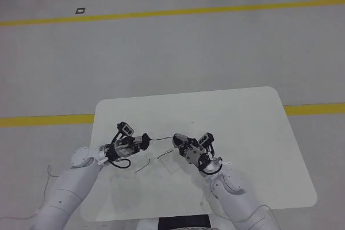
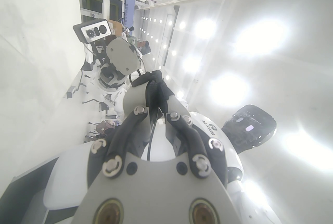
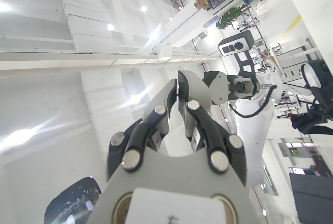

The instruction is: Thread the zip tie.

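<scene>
Holding the zip tie point(image 1: 160, 138) strung between both tools, I judge the pickup done and the threading itself not yet done: I can see no closed loop anywhere along it. My left tool point(image 2: 155, 83) is clenched on the tie's black strap, and the loose part trails back from the grip toward my wrist. From there the tie runs as a thin dark line across to my right tool point(image 3: 177, 92). That one is closed to a hairline gap, and I judge it pinches the tie's far end, though the strap is too thin to make out there. Both tools hover close together above the white surface point(image 1: 247, 115), toward my side of it.
</scene>
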You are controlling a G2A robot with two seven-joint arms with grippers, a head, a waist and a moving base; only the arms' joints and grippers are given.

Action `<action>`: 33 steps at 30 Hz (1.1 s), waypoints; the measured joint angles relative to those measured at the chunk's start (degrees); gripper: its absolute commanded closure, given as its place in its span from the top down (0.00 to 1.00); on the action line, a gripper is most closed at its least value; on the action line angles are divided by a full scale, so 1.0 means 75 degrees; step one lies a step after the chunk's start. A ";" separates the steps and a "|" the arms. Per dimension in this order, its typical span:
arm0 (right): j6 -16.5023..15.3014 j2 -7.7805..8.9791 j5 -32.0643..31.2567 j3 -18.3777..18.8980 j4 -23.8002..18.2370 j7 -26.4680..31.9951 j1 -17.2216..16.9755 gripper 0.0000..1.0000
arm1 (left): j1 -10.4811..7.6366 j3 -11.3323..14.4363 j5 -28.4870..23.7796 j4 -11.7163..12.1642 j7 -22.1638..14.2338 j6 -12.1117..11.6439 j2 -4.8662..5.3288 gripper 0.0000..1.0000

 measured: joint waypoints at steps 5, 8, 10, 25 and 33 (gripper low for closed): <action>-0.0205 0.0120 -0.0066 0.0544 -0.0339 0.0055 -0.0373 1.00 | 0.0000 0.0000 0.0000 0.0000 0.0000 0.0000 0.0000 0.00; -0.0297 0.0184 -0.0106 0.0855 -0.0577 0.0083 -0.0581 1.00 | 0.0000 0.0000 0.0000 0.0000 0.0000 0.0000 0.0000 0.00; -0.0399 0.0216 -0.0181 0.0997 -0.0763 0.0138 -0.0690 1.00 | 0.0000 0.0000 0.0000 0.0000 0.0000 0.0000 0.0000 0.00; -0.0874 0.0260 -0.0895 0.1183 -0.0950 -0.0083 -0.0683 1.00 | 0.0000 0.0000 0.0000 0.0000 0.0000 0.0000 0.0000 0.00; -0.0939 0.0195 -0.5160 0.1718 -0.2414 -0.0567 -0.0981 1.00 | 0.0000 0.0000 0.0000 0.0000 0.0000 0.0000 0.0000 0.00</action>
